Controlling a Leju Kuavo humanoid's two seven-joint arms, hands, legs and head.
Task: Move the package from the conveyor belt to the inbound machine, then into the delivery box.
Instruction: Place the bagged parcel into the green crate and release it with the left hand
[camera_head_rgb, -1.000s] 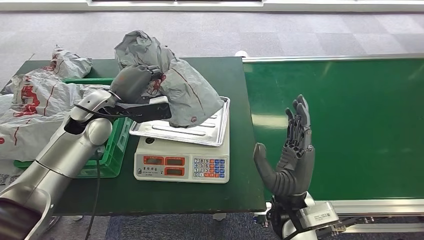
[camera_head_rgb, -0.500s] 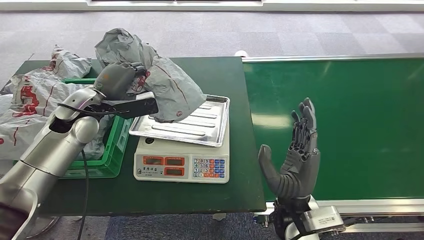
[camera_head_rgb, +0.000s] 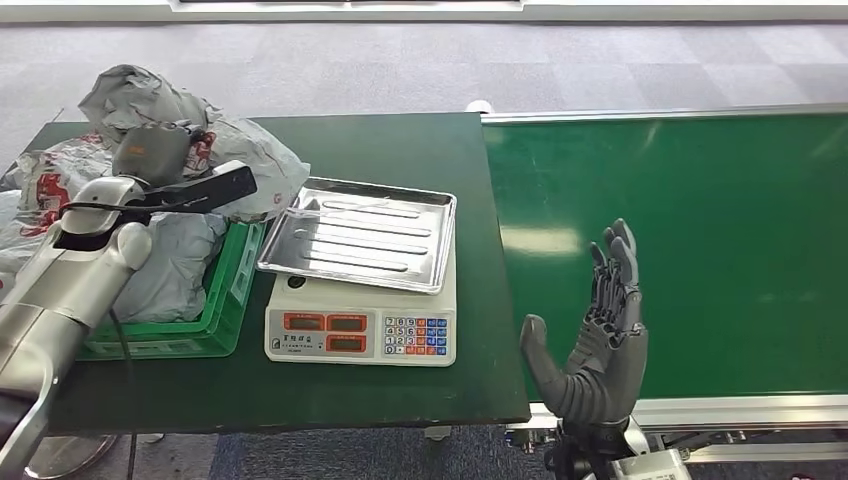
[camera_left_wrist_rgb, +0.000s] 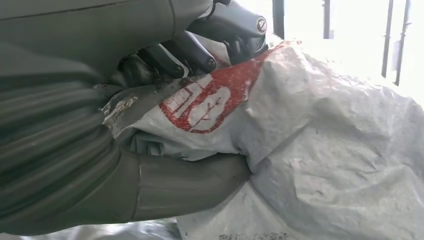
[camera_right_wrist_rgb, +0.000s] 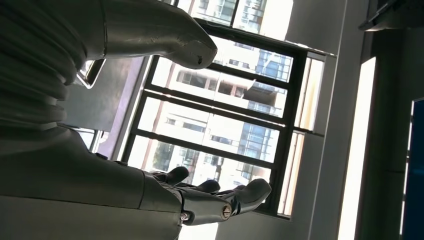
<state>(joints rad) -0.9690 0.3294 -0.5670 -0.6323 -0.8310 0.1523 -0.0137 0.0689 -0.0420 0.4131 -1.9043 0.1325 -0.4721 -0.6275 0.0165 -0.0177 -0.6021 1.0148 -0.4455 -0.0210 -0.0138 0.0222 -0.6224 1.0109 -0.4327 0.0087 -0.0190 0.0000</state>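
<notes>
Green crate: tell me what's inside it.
A grey bag lies inside the green crate. The left hand holds another package above it. The crate's floor is covered.

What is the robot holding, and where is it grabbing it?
The left hand grips the grey package by a bunched fold near its red print, over the green crate. The right hand holds nothing.

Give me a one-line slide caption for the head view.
Left hand holds grey package above green crate; scale tray empty, right hand open.
</notes>
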